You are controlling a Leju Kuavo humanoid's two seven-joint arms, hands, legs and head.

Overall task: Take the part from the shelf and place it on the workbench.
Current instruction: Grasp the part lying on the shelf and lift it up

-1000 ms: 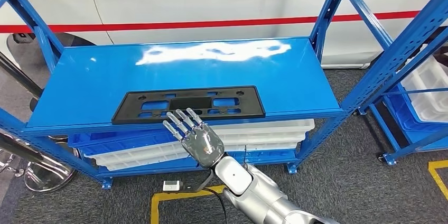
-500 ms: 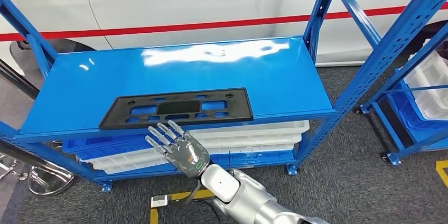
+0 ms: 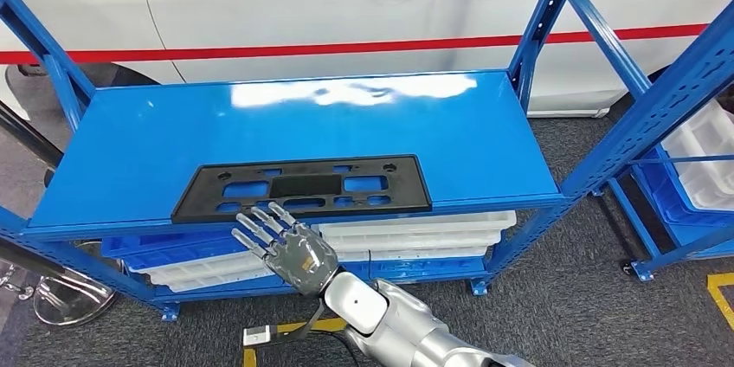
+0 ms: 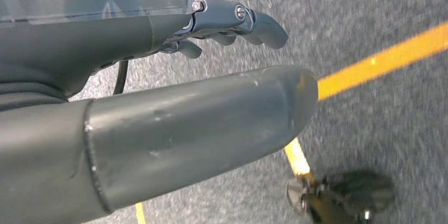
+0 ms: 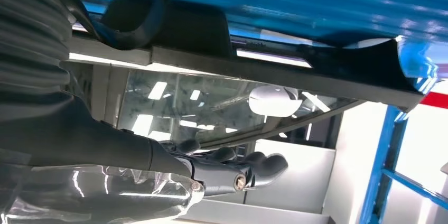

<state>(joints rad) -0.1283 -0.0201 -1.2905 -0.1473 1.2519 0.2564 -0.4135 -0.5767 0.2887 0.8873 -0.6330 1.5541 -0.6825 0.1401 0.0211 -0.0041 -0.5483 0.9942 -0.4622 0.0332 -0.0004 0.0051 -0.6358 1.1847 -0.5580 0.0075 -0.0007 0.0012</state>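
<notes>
Black plastic part lies flat at front edge of blue shelf. Right hand just below the edge, fingers spread, holding nothing. Left hand hangs over floor, fingers loosely curled, empty. Part likely light, thin, slightly flexible; best gripped at overhanging front rim.

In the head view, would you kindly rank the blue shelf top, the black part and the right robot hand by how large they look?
1. Blue shelf top, by far.
2. Black part.
3. Right robot hand, though it is nearer the camera, so it looks larger than it really is.
</notes>
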